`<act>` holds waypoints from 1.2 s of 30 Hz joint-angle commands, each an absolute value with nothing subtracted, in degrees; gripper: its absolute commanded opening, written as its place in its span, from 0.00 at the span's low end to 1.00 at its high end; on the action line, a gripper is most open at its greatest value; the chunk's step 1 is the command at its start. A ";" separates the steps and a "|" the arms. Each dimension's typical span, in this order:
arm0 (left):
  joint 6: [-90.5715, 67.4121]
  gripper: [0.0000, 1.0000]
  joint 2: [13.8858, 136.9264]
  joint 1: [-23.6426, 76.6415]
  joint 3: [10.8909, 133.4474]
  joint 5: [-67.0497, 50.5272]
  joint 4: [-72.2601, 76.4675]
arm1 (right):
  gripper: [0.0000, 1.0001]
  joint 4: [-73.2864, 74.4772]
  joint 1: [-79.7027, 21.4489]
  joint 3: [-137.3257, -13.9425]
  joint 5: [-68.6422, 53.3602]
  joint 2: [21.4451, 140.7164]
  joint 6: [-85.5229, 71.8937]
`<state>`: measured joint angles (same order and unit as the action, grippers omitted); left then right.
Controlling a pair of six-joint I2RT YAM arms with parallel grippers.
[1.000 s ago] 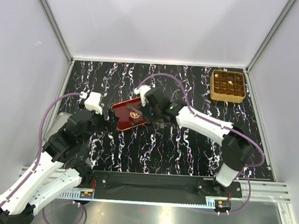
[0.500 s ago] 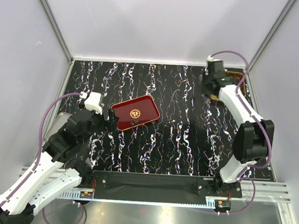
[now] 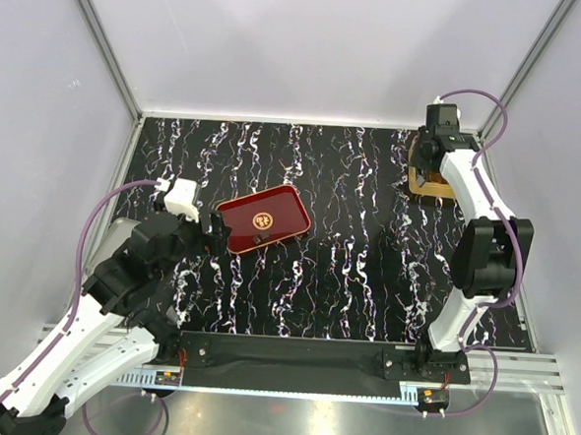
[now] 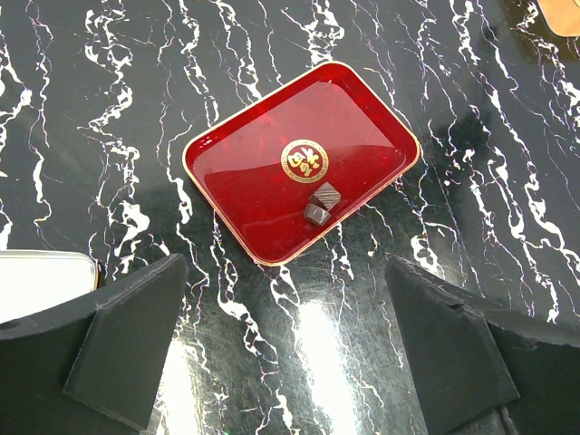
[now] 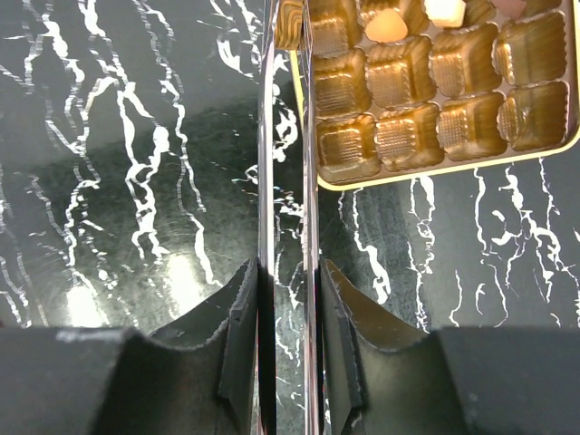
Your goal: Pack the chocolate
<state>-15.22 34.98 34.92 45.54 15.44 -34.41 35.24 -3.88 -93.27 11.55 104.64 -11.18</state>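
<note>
Two dark chocolates (image 4: 320, 202) sit on the red tray (image 4: 245, 172), centre frame; left gripper (image 4: 285, 263) wide open below. Right gripper (image 5: 290, 267) clamps clear tongs (image 5: 265, 136), apparently holding a brown piece (image 5: 290, 23) at the gold box (image 5: 435, 167) edge, top. Placing step, I'd say; next: align over an empty cell.

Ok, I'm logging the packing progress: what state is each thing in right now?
Red tray: flat on the table, two dark chocolates on it.
Gold box: open, mostly empty, pale chocolates in the far row.
Left fingers: wide open, holding nothing.
Right fingers: shut on clear tongs, apparently a brown piece at the tip, over the box's edge.
</note>
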 commanded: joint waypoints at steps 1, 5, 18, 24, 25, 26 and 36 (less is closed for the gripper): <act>-14.85 0.99 34.98 34.80 45.79 16.17 -32.26 | 0.35 34.89 -2.64 -96.77 14.24 105.29 -11.43; -14.85 0.99 34.98 34.80 45.79 16.17 -32.25 | 0.36 34.55 -2.29 -96.07 14.59 105.91 -11.43; -14.85 0.99 35.16 34.80 45.79 16.43 -32.34 | 0.40 33.58 -1.58 -97.73 15.56 109.25 -10.02; -14.85 0.99 35.51 34.80 45.79 16.26 -32.26 | 0.45 33.49 -1.49 -98.17 15.38 109.07 -10.11; -14.85 0.99 35.51 34.80 45.79 16.17 -32.26 | 0.45 33.66 -1.49 -98.52 15.73 108.90 -9.85; -14.85 0.99 35.42 34.80 45.79 16.17 -32.26 | 0.45 34.36 -1.49 -99.05 15.73 108.64 -9.93; -14.85 0.99 34.81 34.80 45.79 16.35 -32.25 | 0.45 36.30 -5.61 -96.95 9.49 101.44 -11.95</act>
